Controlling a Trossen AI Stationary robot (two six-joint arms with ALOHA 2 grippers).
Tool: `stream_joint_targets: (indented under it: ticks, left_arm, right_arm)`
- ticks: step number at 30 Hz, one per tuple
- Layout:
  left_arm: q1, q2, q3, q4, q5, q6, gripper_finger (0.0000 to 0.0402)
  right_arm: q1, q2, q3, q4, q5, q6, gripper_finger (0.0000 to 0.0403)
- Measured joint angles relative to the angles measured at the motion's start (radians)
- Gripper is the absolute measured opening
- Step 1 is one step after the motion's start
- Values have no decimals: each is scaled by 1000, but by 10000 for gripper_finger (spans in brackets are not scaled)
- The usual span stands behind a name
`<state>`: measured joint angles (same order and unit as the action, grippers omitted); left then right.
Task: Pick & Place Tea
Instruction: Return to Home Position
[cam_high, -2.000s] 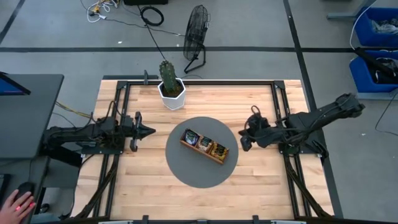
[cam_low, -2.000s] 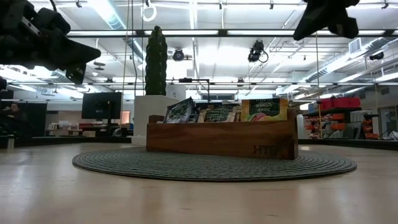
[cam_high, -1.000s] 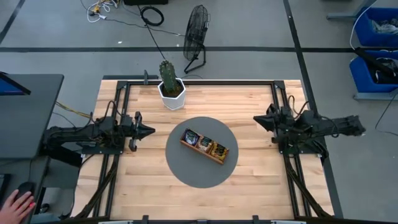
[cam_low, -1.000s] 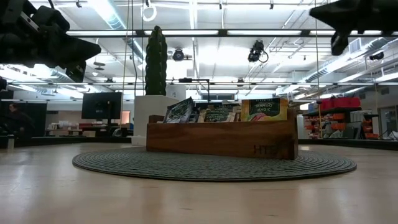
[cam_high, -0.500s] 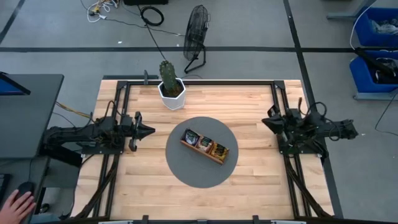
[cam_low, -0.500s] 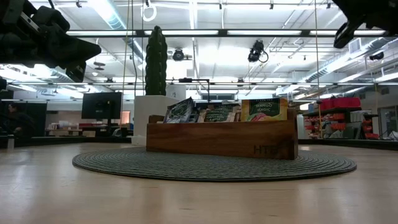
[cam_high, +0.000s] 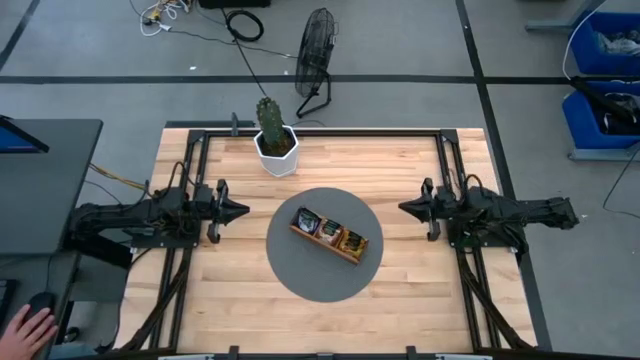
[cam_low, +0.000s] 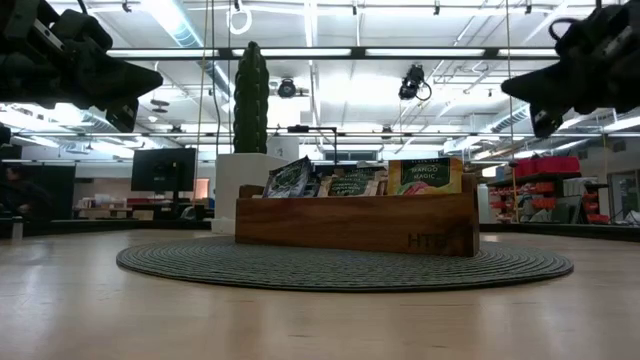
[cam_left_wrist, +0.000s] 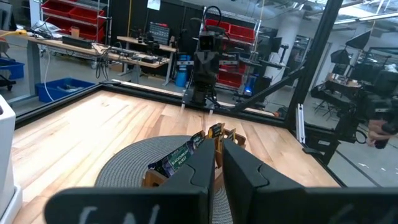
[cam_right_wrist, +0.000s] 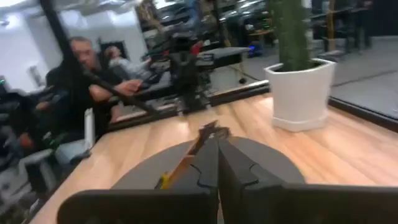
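Observation:
The tea packets (cam_high: 328, 229) stand on edge in the brown wooden tray (cam_high: 297, 234), which sits on a round grey mat (cam_high: 300, 275) at mid-table. In the low view the packets (cam_low: 425, 175) stick up above the tray's wall (cam_low: 350, 225). My left gripper (cam_high: 243, 210) hovers to the left of the mat, shut, pointing level toward the tray; its wrist view shows its fingertips (cam_left_wrist: 219, 155) close together. My right gripper (cam_high: 402, 208) hovers to the right of the mat, shut (cam_right_wrist: 217, 146), pointing toward the tray. Both are above the table and hold nothing.
A cactus in a white pot (cam_high: 276, 140) stands near the far edge, left of centre. Bare wood lies around the mat. A person's hand (cam_high: 25, 325) shows off the table's near left corner, and a person (cam_right_wrist: 81, 68) sits beyond the left side.
My right gripper first drew back toward the table's right edge, then came forward again toward the tray and sank lower, ending level and pointing at the table's left. The tray, the packets and my left arm have stayed put.

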<state>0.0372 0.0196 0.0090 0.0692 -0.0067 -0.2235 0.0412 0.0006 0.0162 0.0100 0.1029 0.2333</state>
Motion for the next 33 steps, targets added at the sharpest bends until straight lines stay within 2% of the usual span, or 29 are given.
stream_joint_targets:
  ticks: [2,6,13,22,33]
  left_arm:
    - [0,0,0,0,0,0,32]
    - [0,0,0,-1,0,0,32]
    - [0,0,0,0,0,0,32]
    - [0,0,0,0,0,0,32]
    - [0,0,0,0,0,0,32]
  right_arm:
    - [-4,10,0,6,-50,-31,0]
    - [-13,22,0,-2,-85,-85,0]
    - [-33,28,0,0,-86,-109,4]
    - [-32,29,0,0,-86,-33,29]
    - [-32,29,0,0,-86,-32,31]
